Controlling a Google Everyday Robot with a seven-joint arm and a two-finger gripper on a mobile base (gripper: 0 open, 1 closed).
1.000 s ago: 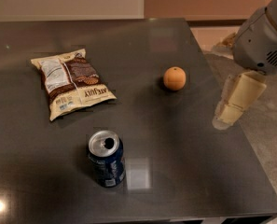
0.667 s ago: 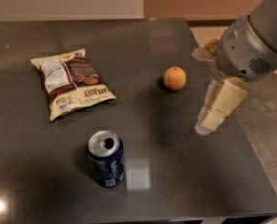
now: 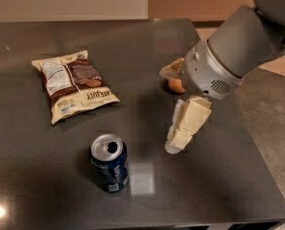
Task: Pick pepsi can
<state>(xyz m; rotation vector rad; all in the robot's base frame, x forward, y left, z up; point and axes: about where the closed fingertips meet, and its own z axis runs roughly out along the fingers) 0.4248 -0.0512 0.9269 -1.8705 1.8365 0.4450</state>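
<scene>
The pepsi can [image 3: 109,164] stands upright near the front of the dark table [image 3: 36,176]. It is dark blue with a silver top, an open pull-tab hole and a pale label patch low on its side. My gripper [image 3: 176,144], cream-coloured below a grey wrist, hangs over the table to the right of the can, about a can's width or more away, pointing down and to the left. It holds nothing that I can see.
A cream and brown snack bag [image 3: 72,85] lies flat at the left back. An orange fruit [image 3: 175,85] sits behind my wrist, mostly hidden. The table's right edge [image 3: 257,143] drops to a grey floor.
My arm has swung left and forward over the table, from beyond the right edge to a spot right of the can, now covering the orange. The can and bag have not moved.
</scene>
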